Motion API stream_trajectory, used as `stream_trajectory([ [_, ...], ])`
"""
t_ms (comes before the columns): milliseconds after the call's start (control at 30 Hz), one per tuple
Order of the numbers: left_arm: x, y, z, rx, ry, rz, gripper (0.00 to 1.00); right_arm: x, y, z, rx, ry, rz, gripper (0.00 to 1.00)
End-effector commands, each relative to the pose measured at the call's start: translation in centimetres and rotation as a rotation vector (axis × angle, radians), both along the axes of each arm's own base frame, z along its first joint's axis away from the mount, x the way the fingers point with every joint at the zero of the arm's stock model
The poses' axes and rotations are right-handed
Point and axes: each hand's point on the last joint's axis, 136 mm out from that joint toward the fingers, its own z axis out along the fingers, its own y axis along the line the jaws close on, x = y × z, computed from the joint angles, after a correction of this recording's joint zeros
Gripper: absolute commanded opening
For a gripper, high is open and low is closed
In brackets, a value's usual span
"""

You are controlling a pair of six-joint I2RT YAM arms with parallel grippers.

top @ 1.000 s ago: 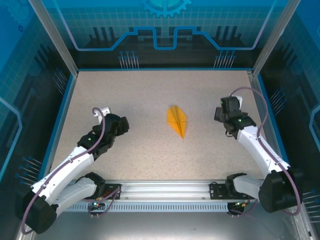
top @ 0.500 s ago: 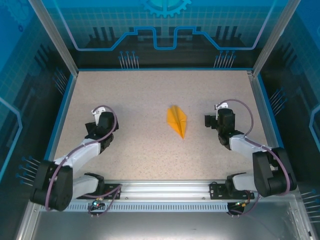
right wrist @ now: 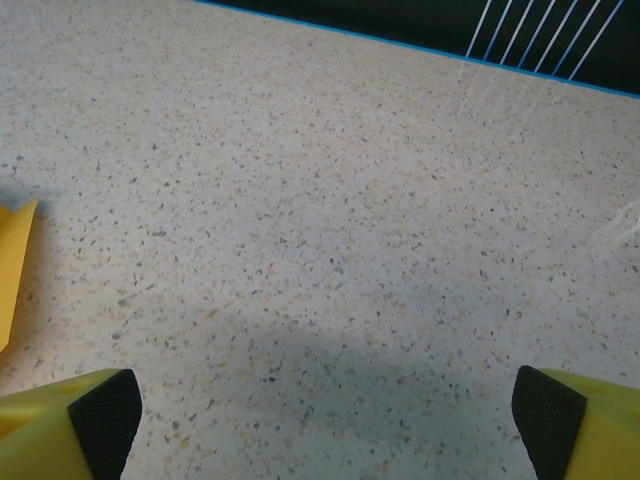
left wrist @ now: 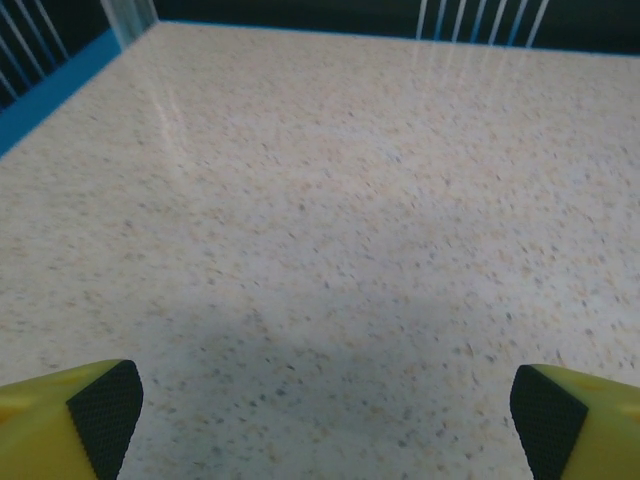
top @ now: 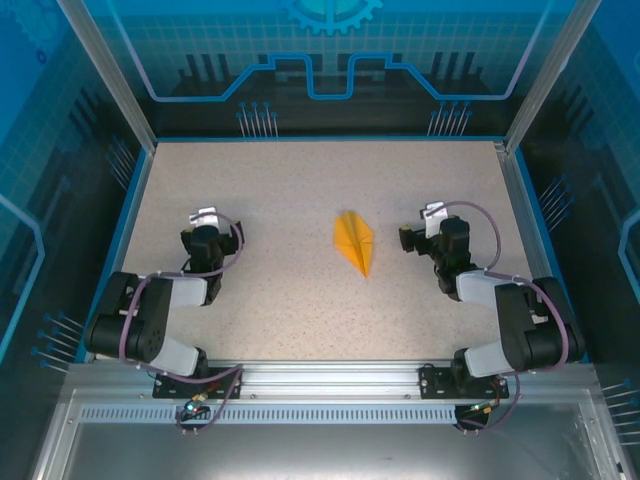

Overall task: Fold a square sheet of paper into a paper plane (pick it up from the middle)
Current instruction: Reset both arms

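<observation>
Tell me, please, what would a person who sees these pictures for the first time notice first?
The orange paper plane stands out first: it lies alone near the middle of the speckled table, its nose pointing toward the near edge. On either side of it, and apart from it, the left gripper and the right gripper stand open over bare table, holding nothing.

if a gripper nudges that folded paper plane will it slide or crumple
The paper plane is thin folded paper lying flat, so it is probably very light and would likely slide on the smooth speckled table rather than resist. Its layered flaps probably stiffen it along the crease, yet a hard pinch could crush it.
</observation>
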Motion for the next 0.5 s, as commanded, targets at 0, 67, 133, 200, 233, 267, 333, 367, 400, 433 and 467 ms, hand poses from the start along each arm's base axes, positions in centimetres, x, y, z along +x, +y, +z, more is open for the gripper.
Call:
stream_trajectory([
  [0, 1.3, -0.9, 1.1, -0.029, -0.059, -0.074, 0.98, 0.8, -1.4, 0.8, 0.024, -0.053, -0.062, 1.0],
  [67, 1.2, -0.6, 1.0, -0.039, -0.053, -0.067, 0.98, 1.0, -2.6, 0.1, 0.042, -0.077, -0.114, 0.99],
  [133, 1.2, -0.6, 1.0, -0.039, -0.05, -0.066, 0.98, 0.7, -2.5, -0.3, 0.038, -0.046, -0.119, 1.0],
  [200, 1.2, -0.6, 1.0, -0.039, -0.052, -0.067, 0.99, 0.8, -2.6, -0.1, 0.04, -0.054, -0.122, 0.99],
  [233, 1.2, -0.6, 1.0, -0.037, -0.053, -0.066, 0.98, 0.9, -2.8, 0.1, 0.044, -0.068, -0.131, 0.99],
  [267, 1.2, -0.6, 1.0, -0.037, -0.052, -0.067, 0.99, 0.8, -3.3, 0.1, 0.044, -0.062, -0.163, 0.99],
  [333, 1.2, -0.6, 1.1, -0.035, -0.052, -0.067, 0.98, 0.6, -4.2, 0.2, 0.03, -0.077, -0.235, 0.99],
  [367, 1.2, -0.7, 1.1, -0.036, -0.052, -0.067, 0.98, 0.6, -4.2, 0.1, 0.028, -0.078, -0.236, 0.99],
  [400, 1.2, -0.6, 1.1, -0.036, -0.052, -0.067, 0.99, 0.6, -4.2, 0.2, 0.03, -0.079, -0.235, 0.99],
  [433, 1.2, -0.7, 1.1, -0.036, -0.053, -0.067, 0.99, 0.6, -4.2, 0.2, 0.029, -0.08, -0.236, 0.99],
  [467, 1.2, -0.7, 1.1, -0.036, -0.052, -0.067, 0.99, 0.6, -4.2, 0.2, 0.029, -0.079, -0.234, 0.99],
])
